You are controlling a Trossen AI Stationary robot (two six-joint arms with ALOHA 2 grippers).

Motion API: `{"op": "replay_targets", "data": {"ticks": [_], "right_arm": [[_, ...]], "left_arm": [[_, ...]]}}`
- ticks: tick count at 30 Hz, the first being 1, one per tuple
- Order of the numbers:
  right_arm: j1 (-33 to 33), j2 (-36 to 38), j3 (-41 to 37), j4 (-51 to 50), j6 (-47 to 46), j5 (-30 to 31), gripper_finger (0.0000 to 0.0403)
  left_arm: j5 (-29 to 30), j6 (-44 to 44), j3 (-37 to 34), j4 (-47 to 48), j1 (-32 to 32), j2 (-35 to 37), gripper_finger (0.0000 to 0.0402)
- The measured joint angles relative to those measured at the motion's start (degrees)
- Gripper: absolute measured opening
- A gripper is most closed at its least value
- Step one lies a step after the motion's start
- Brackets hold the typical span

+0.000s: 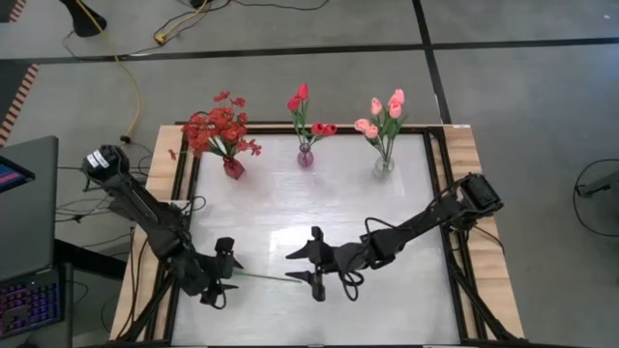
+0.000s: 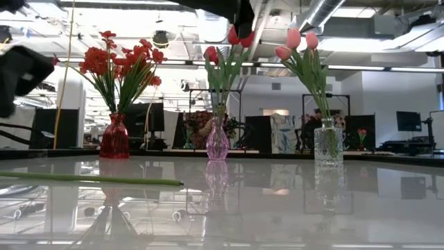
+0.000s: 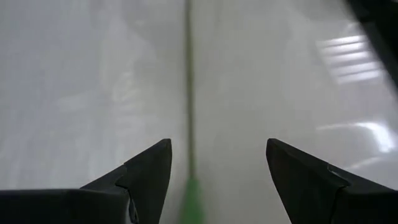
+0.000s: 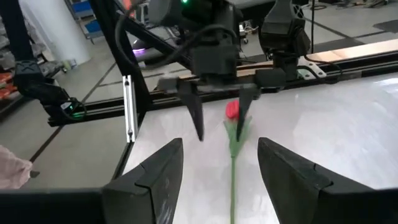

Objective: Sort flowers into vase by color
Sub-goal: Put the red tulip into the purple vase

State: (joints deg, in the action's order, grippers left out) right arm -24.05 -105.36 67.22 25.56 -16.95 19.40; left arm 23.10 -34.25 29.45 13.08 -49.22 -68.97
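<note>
From above, three vases stand along the far edge of the counter point(image 1: 406, 290): a red vase point(image 1: 233, 168) with a spray of small red blossoms point(image 1: 219, 129) at far left, a purple vase point(image 1: 305, 157) with red tulips point(image 1: 302, 101) in the middle, and a clear vase point(image 1: 383, 166) with pink tulips point(image 1: 385, 111) at far right. One loose red tulip stem point(image 1: 263, 277) lies flat on the near left part of the counter, between my two claws. My left claw point(image 1: 221, 274) hangs over its bud end with the fingers spread wide and nothing in them. My right claw point(image 1: 315, 270) sits just beyond the cut end, also parted and empty.

At counter level, the green stem point(image 2: 90, 178) lies flat on the glossy surface at near left, well apart from the vases.

Through my left wrist camera, the stem point(image 3: 189, 124) runs straight out between my two dark fingers point(image 3: 146, 174), nearer the left one and not touched.

Through my right wrist camera, the red bud point(image 4: 232, 110) and stem point away from me towards the left claw point(image 4: 219, 112), which stands open over the bud.

I judge the stem light, thin and springy, and likely to slide or roll on this slick counter. The bud looks soft, so I would pinch the bare green stem below the leaves, not the head.
</note>
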Motion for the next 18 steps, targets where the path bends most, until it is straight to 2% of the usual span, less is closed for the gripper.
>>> {"op": "replay_targets", "data": {"ticks": [2, 13, 18], "right_arm": [[0.0, 0.0, 0.0, 0.0, 0.0, 0.0, 0.0233], [0.0, 0.0, 0.0, -4.4, -3.2, 0.2, 0.0233], [0.0, 0.0, 0.0, -4.3, -3.1, 0.2, 0.0233]], "left_arm": [[1.4, -0.6, -0.2, 0.0, -0.2, -1.7, 0.0249], [1.1, -3.9, -0.4, -0.1, -0.3, -8.6, 0.0249], [-1.4, -4.4, -0.4, 0.0, -0.3, -10.7, 0.0249]]}}
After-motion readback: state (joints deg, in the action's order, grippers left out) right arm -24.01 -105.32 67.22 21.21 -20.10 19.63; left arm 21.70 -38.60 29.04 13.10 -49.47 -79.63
